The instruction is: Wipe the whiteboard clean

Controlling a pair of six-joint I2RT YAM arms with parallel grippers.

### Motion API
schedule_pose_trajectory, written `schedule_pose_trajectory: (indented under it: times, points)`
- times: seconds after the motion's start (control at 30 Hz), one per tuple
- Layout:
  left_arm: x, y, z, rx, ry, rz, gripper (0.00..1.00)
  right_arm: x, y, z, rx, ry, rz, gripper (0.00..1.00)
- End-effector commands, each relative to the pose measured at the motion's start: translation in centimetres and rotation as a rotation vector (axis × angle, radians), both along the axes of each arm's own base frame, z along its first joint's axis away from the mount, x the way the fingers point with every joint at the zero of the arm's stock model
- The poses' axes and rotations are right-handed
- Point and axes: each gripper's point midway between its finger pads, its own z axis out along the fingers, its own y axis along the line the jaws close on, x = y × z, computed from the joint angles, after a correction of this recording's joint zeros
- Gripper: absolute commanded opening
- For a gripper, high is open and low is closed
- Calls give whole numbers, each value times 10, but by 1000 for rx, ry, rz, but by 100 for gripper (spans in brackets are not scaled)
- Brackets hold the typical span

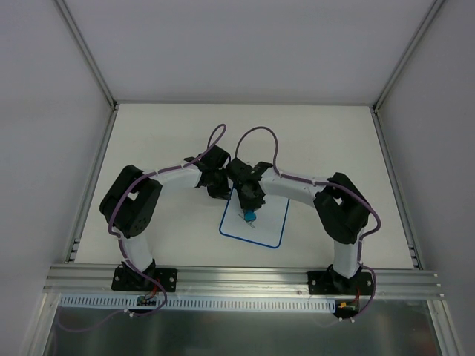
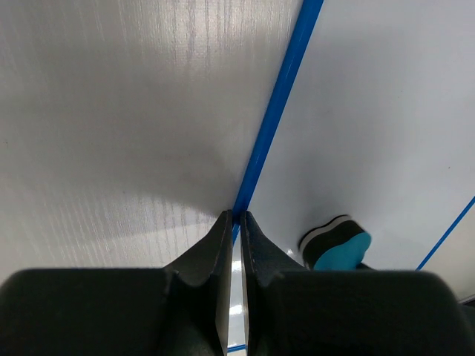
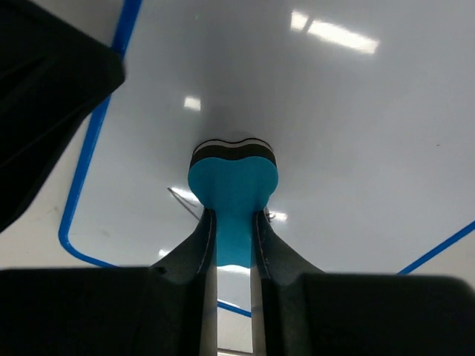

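The whiteboard (image 1: 269,222) lies flat on the table in front of the arms, white with a thin blue border. My right gripper (image 1: 249,206) is shut on the blue eraser (image 1: 250,216) and presses its dark felt side onto the board. In the right wrist view the eraser (image 3: 233,178) sticks out past the gripper (image 3: 233,216), with faint thin black strokes (image 3: 182,197) beside it on the board (image 3: 356,111). My left gripper (image 2: 235,216) is shut, its tips on the board's blue left border (image 2: 276,104). The eraser (image 2: 338,241) shows there too.
The cream table (image 1: 163,133) lies within grey walls and metal side rails (image 1: 93,178). An aluminium rail (image 1: 245,280) runs along the near edge at the arm bases. The left gripper's body (image 3: 44,89) fills the upper left of the right wrist view.
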Motion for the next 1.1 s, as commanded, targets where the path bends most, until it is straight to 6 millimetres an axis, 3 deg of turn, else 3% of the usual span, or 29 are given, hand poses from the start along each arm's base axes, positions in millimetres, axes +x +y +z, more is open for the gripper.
schedule_pose_trajectory:
  times: [0.0, 0.1, 0.3, 0.5, 0.6, 0.7, 0.97, 1.07]
  points:
    - [-25, 29, -30, 131, 114, 29, 0, -31, 14, -24, 21, 130, 37, 0]
    - [-24, 29, -29, 131, 110, 29, 0, -31, 7, -21, 10, 113, 33, 0]
    - [-23, 29, -29, 133, 107, 33, 0, -24, -47, -30, -78, 91, -82, 0]
    - [-23, 31, -29, 136, 107, 35, 0, -14, -94, -24, -84, 49, -228, 0]
    - [-22, 29, -29, 133, 105, 35, 0, -11, -100, -17, -78, 24, -256, 0]
    - [-21, 27, -28, 127, 105, 35, 0, -15, -86, -17, -48, 42, -249, 0]
    - [-19, 24, -24, 111, 103, 43, 0, -27, -12, -16, 25, 67, -167, 0]
    - [-18, 23, -24, 107, 104, 47, 0, -31, 3, -18, 34, 73, -167, 0]
